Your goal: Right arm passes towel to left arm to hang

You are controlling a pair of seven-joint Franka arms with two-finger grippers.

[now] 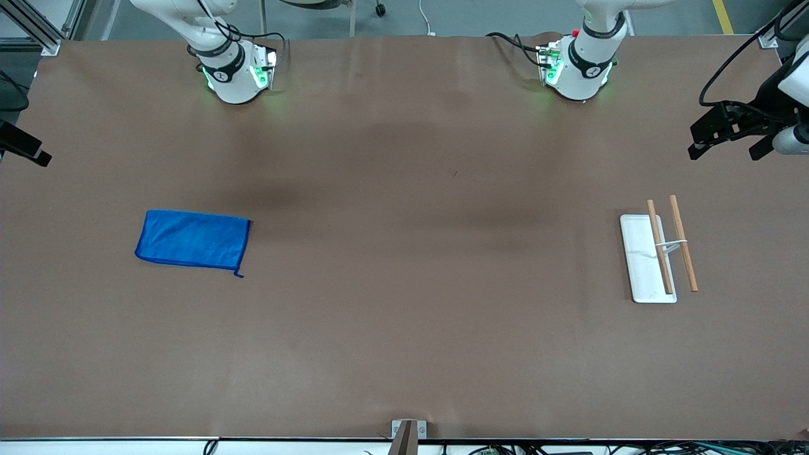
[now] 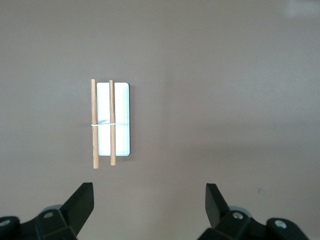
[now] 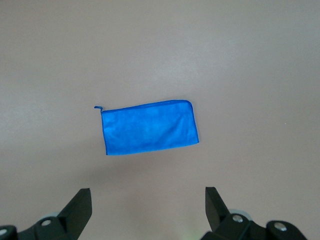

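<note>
The towel [image 1: 193, 241] lies flat at the right arm's end of the table, long axis along the table's length, under the wide-open, empty right gripper [image 3: 147, 207]; the left gripper [image 2: 149, 206], also open and empty, waits over the rack [image 2: 111, 122].

R gripper [image 3: 147, 210] hangs high over table [image 1: 404, 316], jaws wide apart; towel [image 3: 149, 127] lies flat below w/ bare tabletop all round it, nothing in the way down. L gripper [image 2: 149, 210] also high, jaws spread; only obstacle under it is rack [image 2: 111, 122]: white base, two wooden rods.
</note>
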